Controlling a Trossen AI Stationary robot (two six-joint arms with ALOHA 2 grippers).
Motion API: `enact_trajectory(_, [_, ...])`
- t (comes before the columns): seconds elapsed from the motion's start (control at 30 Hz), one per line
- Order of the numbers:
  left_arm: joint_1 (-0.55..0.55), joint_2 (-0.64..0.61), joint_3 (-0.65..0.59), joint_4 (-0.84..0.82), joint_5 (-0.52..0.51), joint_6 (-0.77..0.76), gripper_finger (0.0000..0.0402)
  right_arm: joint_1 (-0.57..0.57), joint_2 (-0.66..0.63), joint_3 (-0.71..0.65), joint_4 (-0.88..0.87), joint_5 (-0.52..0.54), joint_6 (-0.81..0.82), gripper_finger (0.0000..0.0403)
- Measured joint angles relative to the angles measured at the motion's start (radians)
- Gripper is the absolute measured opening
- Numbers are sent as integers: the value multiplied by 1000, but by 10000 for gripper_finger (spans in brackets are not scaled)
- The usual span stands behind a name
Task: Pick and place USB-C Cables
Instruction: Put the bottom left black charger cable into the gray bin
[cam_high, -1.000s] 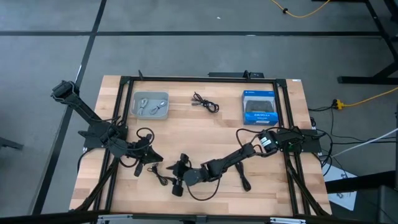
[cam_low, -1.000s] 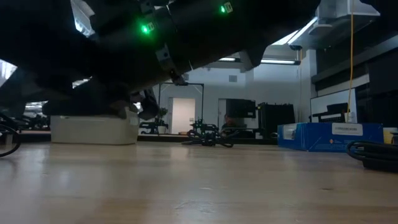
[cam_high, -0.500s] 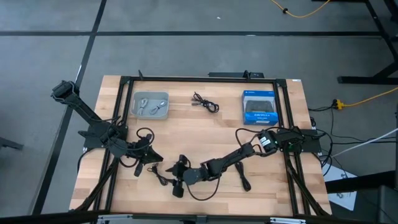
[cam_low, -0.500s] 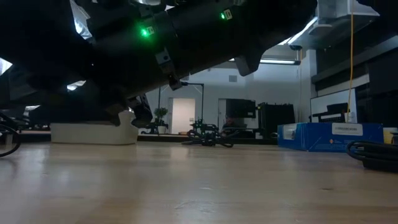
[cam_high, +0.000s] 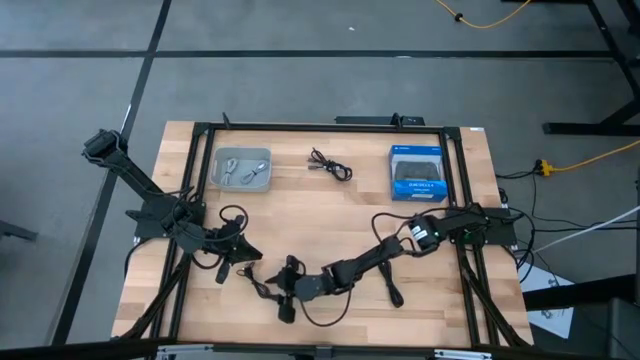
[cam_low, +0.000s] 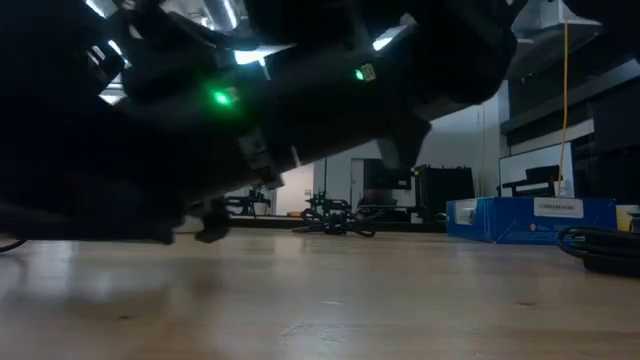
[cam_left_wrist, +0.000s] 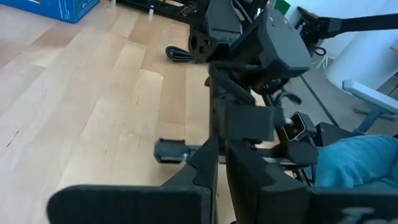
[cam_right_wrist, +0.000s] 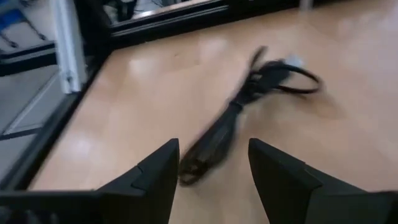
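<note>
One black USB-C cable bundle (cam_right_wrist: 249, 99) lies flat on the wood just ahead of my right gripper (cam_right_wrist: 211, 168). That gripper is open and low over the table's near middle (cam_high: 283, 292), its fingers pointing toward the left edge at this cable (cam_high: 260, 287). Another black cable (cam_high: 392, 286) lies by the right forearm, and a third (cam_high: 331, 165) lies near the far edge. Two pale cables sit in the grey tray (cam_high: 243, 168). My left gripper (cam_left_wrist: 221, 168) is shut and waits at the near left (cam_high: 223, 270).
The blue-and-black box (cam_high: 417, 172) lies flat at the far right and also shows in the low view (cam_low: 530, 220). A black metal frame (cam_high: 320, 128) runs along the table's edges. Bare wood lies across the middle, between the tray, the box and both arms.
My right arm has sunk toward the table and reached slightly farther toward the near edge. In the low view it now hangs lower and hides the tray. The cables have stayed where they were.
</note>
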Motion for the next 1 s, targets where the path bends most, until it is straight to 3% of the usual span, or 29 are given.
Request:
enact_trajectory(0.13, [0,0,0,4,0,0,25,0,66,107,-16,-53,-8,197])
enact_trajectory(0.27, [0,0,0,6,0,-1,25,0,137,246,-148,-79,-39,193])
enact_trajectory(0.43, [0,0,0,6,0,-1,25,-4,190,382,-297,-73,-25,161])
enact_trajectory(0.57, [0,0,0,6,0,-1,25,-4,194,415,-353,-53,-27,108])
enact_trajectory(0.73, [0,0,0,6,1,-1,25,-6,196,424,-378,-51,-44,15])
enact_trajectory(1.0, [0,0,0,6,1,-1,25,-2,191,424,-395,-28,-53,3])
